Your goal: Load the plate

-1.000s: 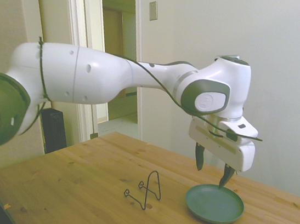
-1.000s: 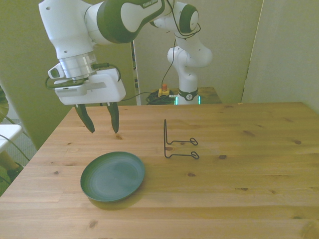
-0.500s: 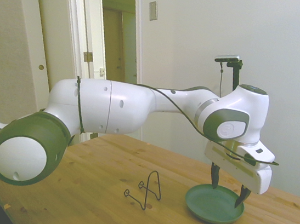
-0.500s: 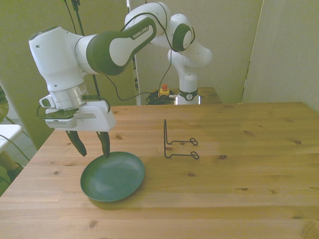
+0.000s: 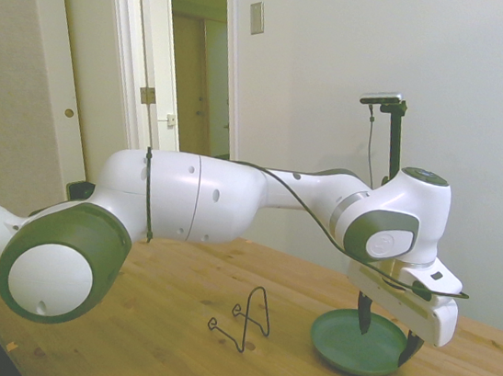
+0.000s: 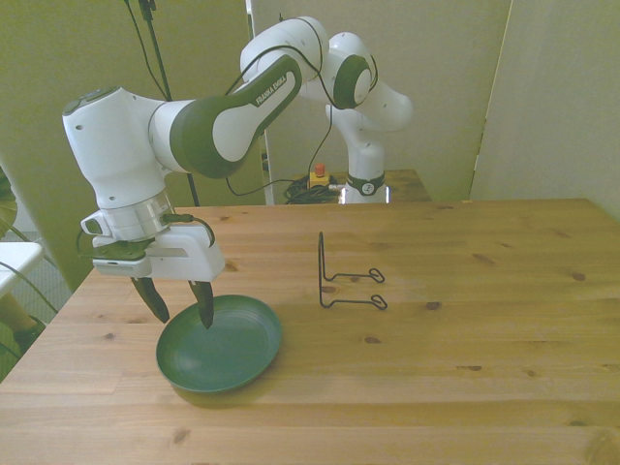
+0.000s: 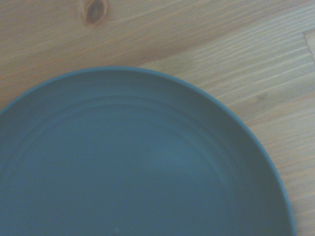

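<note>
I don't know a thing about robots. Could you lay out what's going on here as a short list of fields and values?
Surface: wooden table
Plate: dark teal-green plate, lying flat on the table, nothing on it
Stand: thin black wire stand, upright, apart from the plate, toward the front view's right
Gripper: gripper open, fingers pointing down, straddling the plate's rim, one inside the rim and one outside
Held: nothing
Task stage: plate not yet lifted; not in the stand
</note>
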